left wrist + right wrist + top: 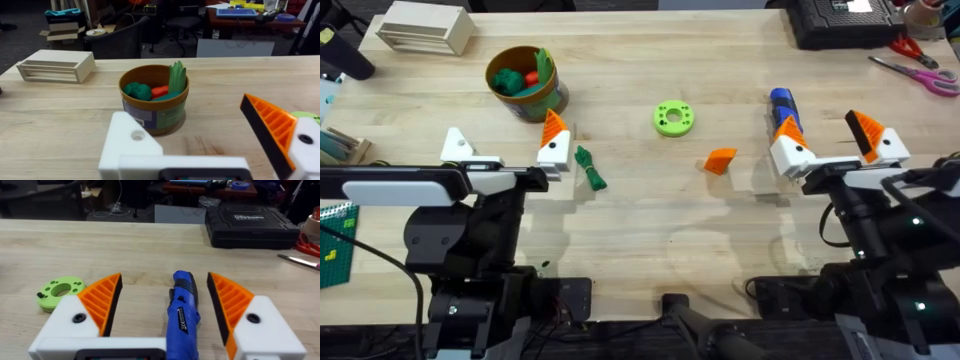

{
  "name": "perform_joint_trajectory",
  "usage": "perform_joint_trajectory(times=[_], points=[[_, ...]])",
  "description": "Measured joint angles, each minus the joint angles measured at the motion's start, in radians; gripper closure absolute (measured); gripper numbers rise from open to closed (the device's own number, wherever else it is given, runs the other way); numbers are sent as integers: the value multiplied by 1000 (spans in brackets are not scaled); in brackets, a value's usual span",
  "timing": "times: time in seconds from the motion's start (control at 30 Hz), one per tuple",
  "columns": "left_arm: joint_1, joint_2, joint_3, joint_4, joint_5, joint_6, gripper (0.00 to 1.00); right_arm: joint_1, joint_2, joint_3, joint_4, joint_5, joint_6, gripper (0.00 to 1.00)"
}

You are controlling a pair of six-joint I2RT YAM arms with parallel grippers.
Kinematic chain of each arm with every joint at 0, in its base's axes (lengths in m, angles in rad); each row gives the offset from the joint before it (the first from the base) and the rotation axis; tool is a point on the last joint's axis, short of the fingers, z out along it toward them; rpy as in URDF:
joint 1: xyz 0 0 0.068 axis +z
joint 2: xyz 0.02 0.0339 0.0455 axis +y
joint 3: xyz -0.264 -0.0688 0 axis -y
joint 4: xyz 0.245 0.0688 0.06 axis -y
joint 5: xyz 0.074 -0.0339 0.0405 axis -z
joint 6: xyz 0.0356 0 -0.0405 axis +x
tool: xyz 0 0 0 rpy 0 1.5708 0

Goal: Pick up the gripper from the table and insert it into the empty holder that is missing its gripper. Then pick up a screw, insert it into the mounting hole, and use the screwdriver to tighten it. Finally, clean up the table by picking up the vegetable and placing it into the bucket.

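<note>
**Loose orange wedge waits at centre; both pincers spread and empty**

The gripper (720, 161), a small ribbed orange plastic wedge, lies alone on the counter (650, 230) right of centre in the overhead frame, between the lime-green ring disc (673, 118) and the right pincer (835, 143). It looks light, stiff and small, with sloped faces that could slip out sideways; a hold across its two flat flanks seems safest.

The holder (457, 146) is the bare white finger base on the left pincer (505, 148), at left of frame; its partner finger carries a wedge. That pincer stands wide apart, holding nothing. The right pincer is likewise spread and empty, its two orange-tipped fingers either side of the screwdriver (182, 311), which lies on the counter between them. The blue tool seems rigid, smooth and rather heavy; the mid-barrel is the place to clamp.

The vegetable (589, 168), dark green and knobbly, lies just right of the left pincer and is probably light.

Count: one loose wedge, three mounted wedges, one bare holder, one screwdriver, one loose vegetable, one bucket (526, 83) at upper left, already holding toy produce. A small black screw can be made out on the ring disc.
</note>
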Motion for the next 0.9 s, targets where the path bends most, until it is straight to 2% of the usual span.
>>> perform_joint_trajectory(times=[0.3, 0.4, 0.43, 0.57, 0.7, 0.73, 0.77, 0.8, 0.9], points=[[0, 0, 0, -3, 0, 0, 57, 0, 0, 0, 0, 0, 0, 12], [0, 0, 12, -66, 1, 1, 57, 0, 0, 4, -8, 0, 0, 12], [0, 2, 68, -177, 1, 1, 55, 0, 17, 61, -91, -3, 0, 12], [0, 57, 238, -304, 1, 1, 55, 0, 86, 237, -243, -6, 0, 12], [0, 183, 427, -406, 3, 1, 55, 0, 188, 440, -387, -7, 0, 12], [0, 227, 477, -440, 4, 1, 56, 0, 216, 482, -425, -7, 0, 12], [0, 371, 634, -557, 8, -13, 56, 0, 309, 587, -540, -12, 0, 12], [0, 515, 795, -691, 14, -61, 55, 0, 394, 657, -603, -33, 0, 14], [0, 641, 919, -770, 55, -106, 55, 0, 447, 690, -603, -63, 0, 13]])
